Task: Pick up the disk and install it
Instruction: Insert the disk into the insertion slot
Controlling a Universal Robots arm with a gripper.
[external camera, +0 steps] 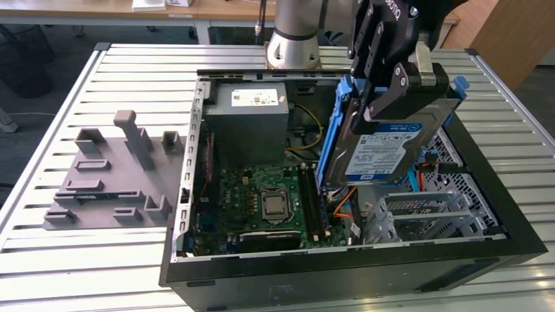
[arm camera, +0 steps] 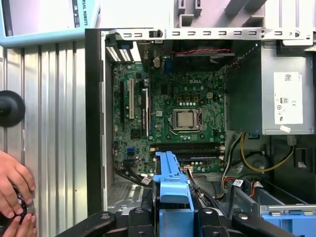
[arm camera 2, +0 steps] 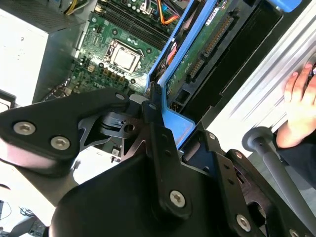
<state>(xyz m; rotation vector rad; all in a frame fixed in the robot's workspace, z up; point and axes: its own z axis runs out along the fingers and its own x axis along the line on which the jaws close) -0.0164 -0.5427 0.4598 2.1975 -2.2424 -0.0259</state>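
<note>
The disk (external camera: pixel 392 147), a silver-grey drive with a blue-and-white label and blue side rails, hangs on edge and tilted above the right half of the open computer case (external camera: pixel 347 276). My gripper (external camera: pixel 404 91) is shut on its upper end, with the black fingers clamping both faces. In the second wrist view the disk's green circuit-board underside (arm camera 2: pixel 205 49) and a blue rail (arm camera 2: pixel 170 74) run away from the fingers. The first wrist view has the blue rail (arm camera: pixel 172 180) standing over the motherboard (arm camera: pixel 177 113).
Inside the case are the motherboard (external camera: pixel 269 201), a grey power supply box (external camera: pixel 251 120) with a white sticker, and a metal drive cage (external camera: pixel 433 214) below the disk. A grey fixture (external camera: pixel 113 175) lies on the slatted table at the exterior view's left. A person's hand (arm camera: pixel 12 195) rests beside the case.
</note>
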